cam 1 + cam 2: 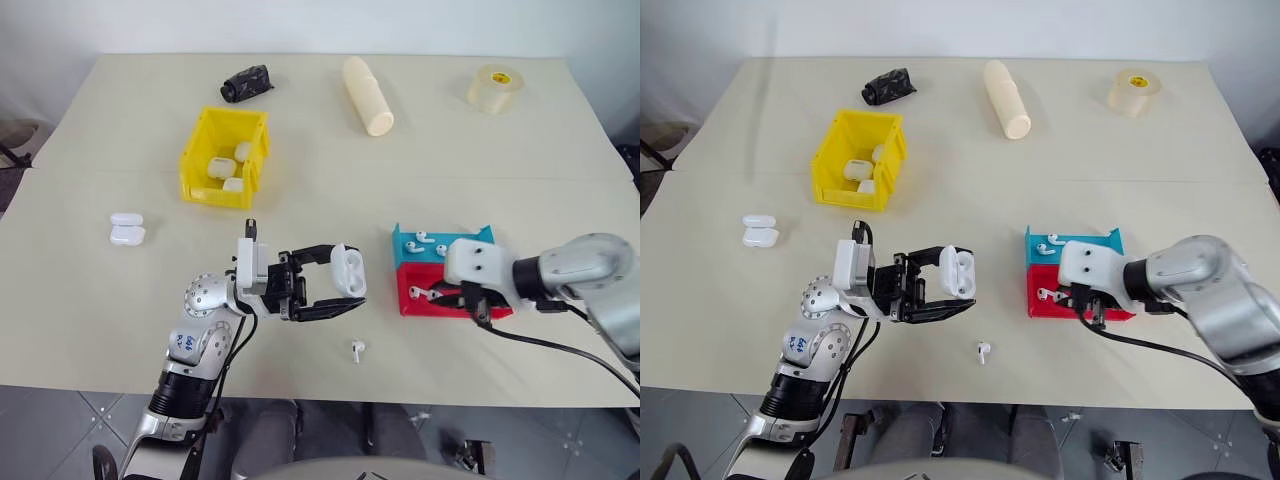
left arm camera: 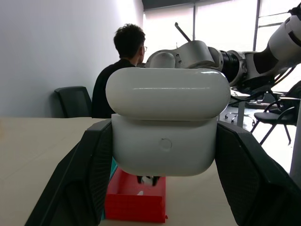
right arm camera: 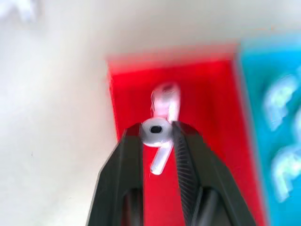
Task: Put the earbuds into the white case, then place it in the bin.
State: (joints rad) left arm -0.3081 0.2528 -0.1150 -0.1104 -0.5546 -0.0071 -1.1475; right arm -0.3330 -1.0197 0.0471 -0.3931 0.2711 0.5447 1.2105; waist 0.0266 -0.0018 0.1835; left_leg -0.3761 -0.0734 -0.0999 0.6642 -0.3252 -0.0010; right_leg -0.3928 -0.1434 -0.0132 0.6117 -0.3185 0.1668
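An earbud (image 3: pixel 157 132) is being pinched by the head between the right gripper (image 3: pixel 157 133)'s nearly closed fingers, just above the red tray (image 3: pixel 129 89). The white case (image 1: pixel 348 270), lid open, is sitting clamped in the left gripper (image 1: pixel 335 290), which is closed on its sides, well apart from the yellow bin (image 1: pixel 200 165). The loading step is underway; next, this earbud needs carrying across and seating stem-first in the case.

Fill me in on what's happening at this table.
The left gripper holds a white case with its lid open. The right gripper has an earbud pinched above the red tray. One stray earbud lies on the table, and the yellow bin already contains several cases.
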